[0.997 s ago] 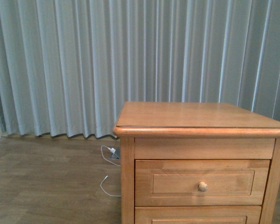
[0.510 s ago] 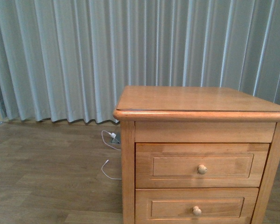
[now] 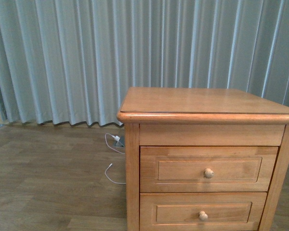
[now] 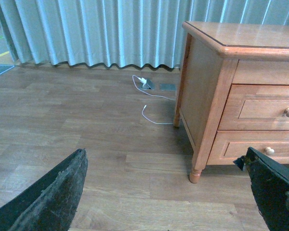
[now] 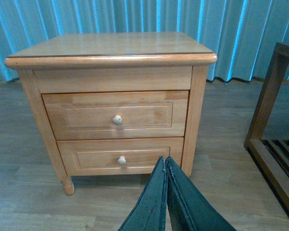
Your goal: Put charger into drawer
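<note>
The charger is on the floor by the nightstand's left side. The drawer [image 3: 183,169] is the upper, taller one of two in a honey-brown nightstand [image 3: 202,101]. It is shut, with a round pale knob [image 3: 209,173]. It also shows in the right wrist view as the drawer [image 5: 86,115] and in the left wrist view as the drawer [image 4: 260,108]. My left gripper [image 4: 166,192] hangs open over bare floor, left of the nightstand, with nothing between its fingers. My right gripper [image 5: 164,161] is shut and empty, in front of the nightstand's lower right corner. Neither arm shows in the front view.
The charger's thin white cable [image 3: 113,159] lies on the wooden floor by the nightstand's left side, near the grey curtain [image 3: 62,57]. The shorter lower drawer [image 5: 149,155] is shut. A dark wooden rack [image 5: 274,125] stands to the nightstand's right.
The front view has tilted down since a second ago: the nightstand sits higher in the frame and the lower drawer has come into view. Little differs from half a second ago.
</note>
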`<state>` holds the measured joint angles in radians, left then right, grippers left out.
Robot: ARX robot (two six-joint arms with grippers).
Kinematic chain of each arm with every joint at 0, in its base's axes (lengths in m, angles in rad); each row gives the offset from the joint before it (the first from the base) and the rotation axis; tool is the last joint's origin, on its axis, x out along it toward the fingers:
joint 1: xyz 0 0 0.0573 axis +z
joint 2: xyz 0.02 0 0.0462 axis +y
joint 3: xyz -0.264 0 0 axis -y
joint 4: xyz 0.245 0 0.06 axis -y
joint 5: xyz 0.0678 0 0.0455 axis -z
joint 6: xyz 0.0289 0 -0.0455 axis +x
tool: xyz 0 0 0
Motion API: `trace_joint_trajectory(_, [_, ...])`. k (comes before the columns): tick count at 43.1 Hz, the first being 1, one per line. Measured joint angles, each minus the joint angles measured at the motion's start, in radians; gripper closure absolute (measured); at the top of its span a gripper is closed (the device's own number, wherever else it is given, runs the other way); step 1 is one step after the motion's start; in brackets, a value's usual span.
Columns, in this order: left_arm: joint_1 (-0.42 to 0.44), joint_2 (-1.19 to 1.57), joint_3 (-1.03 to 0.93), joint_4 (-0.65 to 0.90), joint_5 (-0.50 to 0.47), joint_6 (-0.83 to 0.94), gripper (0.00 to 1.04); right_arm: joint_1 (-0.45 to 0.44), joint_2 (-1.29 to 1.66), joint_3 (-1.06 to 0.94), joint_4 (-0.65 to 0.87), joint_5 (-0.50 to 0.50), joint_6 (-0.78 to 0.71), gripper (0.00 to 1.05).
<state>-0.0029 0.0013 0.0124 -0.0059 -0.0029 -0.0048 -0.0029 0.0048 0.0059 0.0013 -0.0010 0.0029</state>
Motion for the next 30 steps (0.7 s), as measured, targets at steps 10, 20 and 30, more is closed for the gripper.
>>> trace_joint_trajectory(10, [0.0,0.0,0.0,0.0,0.0,0.0,0.06,0.0,0.0,0.0,0.0,0.0,0.0,1.03])
trace_joint_trajectory(20, [0.0,0.0,0.0,0.0,0.0,0.0,0.06,0.0,0.0,0.0,0.0,0.0,-0.001,0.81])
trace_joint_trajectory(30, [0.0,0.0,0.0,0.0,0.0,0.0,0.06,0.0,0.0,0.0,0.0,0.0,-0.001,0.39])
